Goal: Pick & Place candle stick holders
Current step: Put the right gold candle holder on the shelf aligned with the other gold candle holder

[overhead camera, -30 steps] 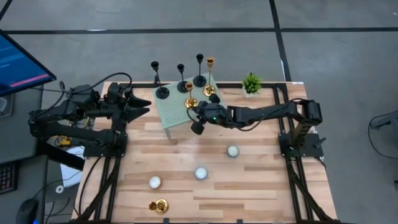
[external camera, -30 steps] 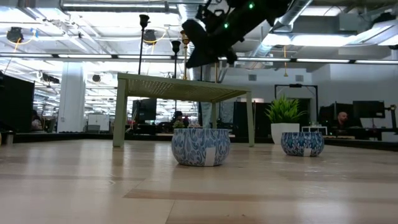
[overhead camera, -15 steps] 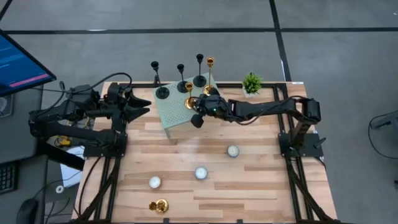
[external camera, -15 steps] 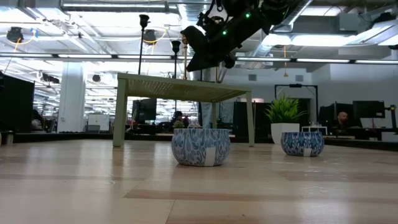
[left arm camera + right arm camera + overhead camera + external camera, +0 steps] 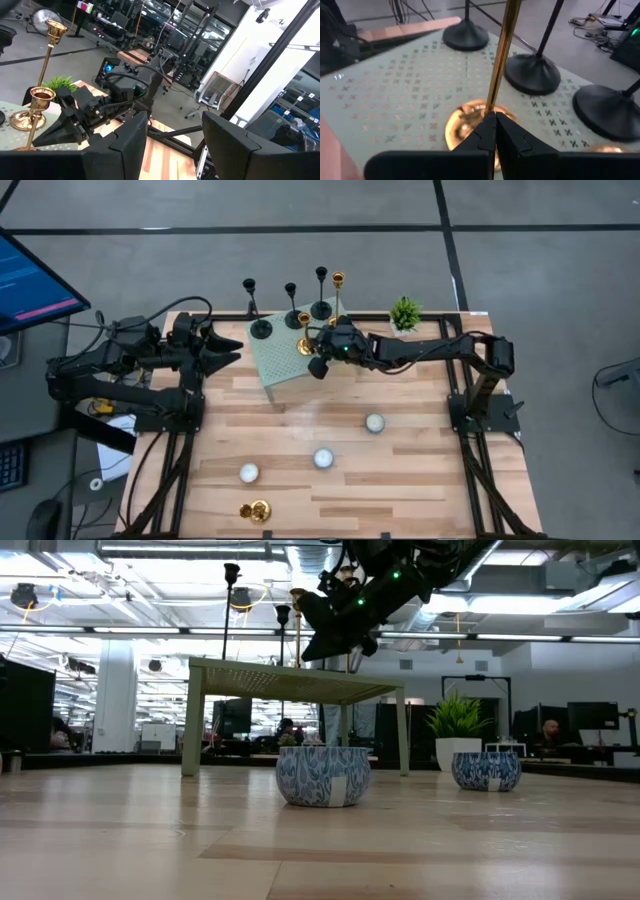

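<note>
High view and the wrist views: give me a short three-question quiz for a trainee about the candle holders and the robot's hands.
1. True or false: the right hand is shut, with a gold stem just beyond its fingertips.
2. Where does the short gold holder stand? A: on the green stand. B: on the wooden table. C: in the left hand.
3. How many white tealights sit on the table?
Key: 1 true; 2 B; 3 three.
</note>
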Tool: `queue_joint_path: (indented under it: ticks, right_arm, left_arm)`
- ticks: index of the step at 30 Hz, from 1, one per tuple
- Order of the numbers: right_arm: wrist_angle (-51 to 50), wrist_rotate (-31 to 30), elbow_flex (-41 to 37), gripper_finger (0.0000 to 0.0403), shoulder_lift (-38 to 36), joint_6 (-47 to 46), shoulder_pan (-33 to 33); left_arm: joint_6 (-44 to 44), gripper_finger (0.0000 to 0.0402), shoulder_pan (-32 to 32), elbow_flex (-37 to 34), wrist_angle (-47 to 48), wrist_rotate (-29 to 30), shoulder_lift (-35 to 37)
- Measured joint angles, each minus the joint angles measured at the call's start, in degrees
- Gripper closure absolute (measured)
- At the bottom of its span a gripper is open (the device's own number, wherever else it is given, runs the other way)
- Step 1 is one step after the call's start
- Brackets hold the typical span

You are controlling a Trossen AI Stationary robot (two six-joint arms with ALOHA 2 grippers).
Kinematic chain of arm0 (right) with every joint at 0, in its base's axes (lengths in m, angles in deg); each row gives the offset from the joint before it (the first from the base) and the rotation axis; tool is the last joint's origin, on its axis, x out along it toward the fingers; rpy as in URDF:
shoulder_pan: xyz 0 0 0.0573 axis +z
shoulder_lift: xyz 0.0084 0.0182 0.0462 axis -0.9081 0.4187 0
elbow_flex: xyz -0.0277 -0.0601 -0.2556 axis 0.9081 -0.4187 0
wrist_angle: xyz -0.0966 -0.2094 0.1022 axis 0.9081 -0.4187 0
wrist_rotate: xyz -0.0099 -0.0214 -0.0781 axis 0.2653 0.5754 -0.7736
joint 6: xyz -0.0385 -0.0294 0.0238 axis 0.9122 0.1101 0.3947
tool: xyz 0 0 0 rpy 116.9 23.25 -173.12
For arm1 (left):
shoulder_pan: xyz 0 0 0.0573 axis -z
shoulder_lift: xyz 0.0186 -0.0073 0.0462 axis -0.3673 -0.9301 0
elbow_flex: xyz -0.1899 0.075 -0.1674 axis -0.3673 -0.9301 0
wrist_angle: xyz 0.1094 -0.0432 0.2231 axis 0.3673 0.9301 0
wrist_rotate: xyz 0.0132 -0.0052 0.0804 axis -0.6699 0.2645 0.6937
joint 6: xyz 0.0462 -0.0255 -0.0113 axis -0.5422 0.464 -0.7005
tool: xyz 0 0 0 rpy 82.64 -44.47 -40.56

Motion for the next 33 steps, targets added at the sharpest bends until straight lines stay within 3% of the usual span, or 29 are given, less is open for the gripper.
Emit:
queue_joint_path:
  ticks: [13,33]
  right_arm:
    - [-2.1,0.3,0.0,0.0403,0.0,1.2,2.4]
    - [-0.1,3.0,0.0,0.0403,0.0,1.7,-0.3]
  left_arm:
    - [-0.2,0.0211,0.0,0.0,0.0,0.0,0.0]
    - [-0.2,0.0211,0.0,0.0,0.0,0.0,0.0]
